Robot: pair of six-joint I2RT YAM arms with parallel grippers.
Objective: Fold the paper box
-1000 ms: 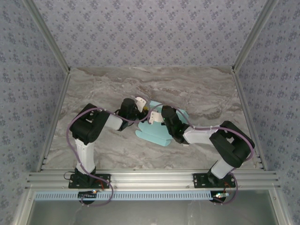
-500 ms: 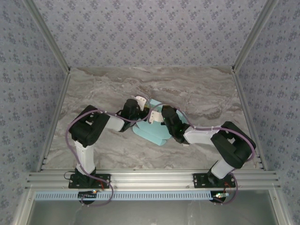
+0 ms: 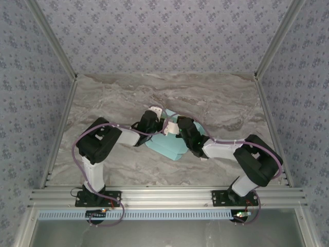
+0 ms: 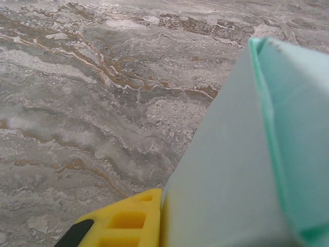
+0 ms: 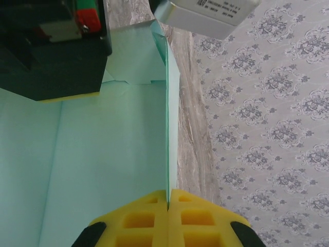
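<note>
Spreading between blue floral-papered walls (image 3: 164, 36), the grey veined marble table (image 3: 103, 98) carries the pale turquoise card paper box (image 3: 167, 148) at its middle, one flap standing on edge, pinched between the yellow pads (image 5: 139, 218) of the right gripper (image 5: 168, 198) and running straight toward the left gripper (image 3: 157, 121), which touches the card, its closure hidden.

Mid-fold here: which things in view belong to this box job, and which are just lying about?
Part of the job:
paper box
right pincer, shut on the box's upright edge
left pincer, one pad against the card

Just surroundings:
marble table
patterned walls
aluminium rail
</note>
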